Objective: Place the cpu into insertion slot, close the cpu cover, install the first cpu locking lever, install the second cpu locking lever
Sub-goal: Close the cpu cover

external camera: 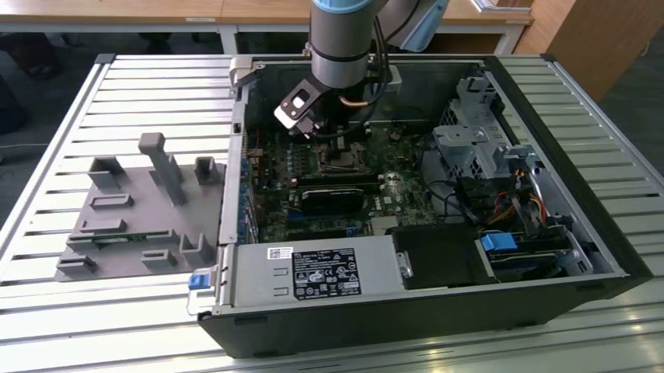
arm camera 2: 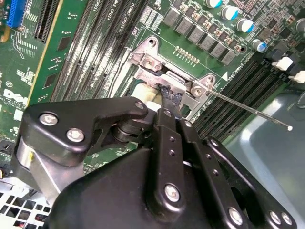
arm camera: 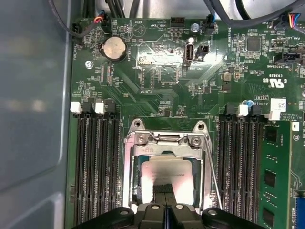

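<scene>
Silvery square cpu [arm camera: 167,174] framed by thin grey metal cpu cover [arm camera: 157,150] | cover touched by black gripper [arm camera 2: 167,98] (fingers together, empty).

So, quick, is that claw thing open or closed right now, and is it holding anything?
Gripper: closed, tips down at the cpu cover, nothing visibly held.

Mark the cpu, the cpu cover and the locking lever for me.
cpu [arm camera: 167,174], first wrist view, middle of its metal top.
cpu cover [arm camera: 157,150], first wrist view, frame bar beside the screws.
lever [arm camera 2: 252,111], second wrist view, mid-rod.
</scene>
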Motion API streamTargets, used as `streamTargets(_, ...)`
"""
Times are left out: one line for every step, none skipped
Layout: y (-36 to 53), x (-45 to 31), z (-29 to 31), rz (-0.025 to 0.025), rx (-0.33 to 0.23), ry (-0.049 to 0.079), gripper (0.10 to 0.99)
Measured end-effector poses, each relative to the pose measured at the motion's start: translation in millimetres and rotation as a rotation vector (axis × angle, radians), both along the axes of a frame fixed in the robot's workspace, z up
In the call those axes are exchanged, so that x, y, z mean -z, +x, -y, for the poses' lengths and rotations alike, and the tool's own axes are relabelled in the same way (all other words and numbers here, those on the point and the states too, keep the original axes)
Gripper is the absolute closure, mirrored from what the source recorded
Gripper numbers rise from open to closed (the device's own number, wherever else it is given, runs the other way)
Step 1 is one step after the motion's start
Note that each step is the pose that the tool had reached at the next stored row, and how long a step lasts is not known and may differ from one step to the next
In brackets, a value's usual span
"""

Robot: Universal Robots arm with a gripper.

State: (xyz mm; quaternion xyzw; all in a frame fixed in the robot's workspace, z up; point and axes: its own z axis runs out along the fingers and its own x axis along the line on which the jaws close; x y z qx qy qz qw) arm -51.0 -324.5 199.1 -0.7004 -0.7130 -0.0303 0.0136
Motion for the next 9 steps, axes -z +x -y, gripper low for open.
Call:
streamTargets(0.1,-0.5,-0.2,0.0004,0.0,0.001,0.98)
streamTargets(0.1,-1.3,-0.2,0.0004,0.0,0.001,0.98)
streamTargets(0.0,-2.5,-0.1,-0.0001,0.0,0.0,0.98)
streamTargets(-0.1,-3.6,0.1,-0.0003,0.0,0.0,0.98)
streamTargets(-0.3,-4.1,0.0,0.0003,0.0,0.0,0.98)
streamTargets(-0.7,-4.3,0.0,0.0011,0.0,0.0,0.98)
streamTargets(-1.2,-4.3,0.0,0.0018,0.0,0.0,0.98)
streamTargets(-2.0,-4.3,0.1,0.0022,0.0,0.0,0.98)
streamTargets(-3.0,-4.1,0.1,0.0027,0.0,0.0,0.98)
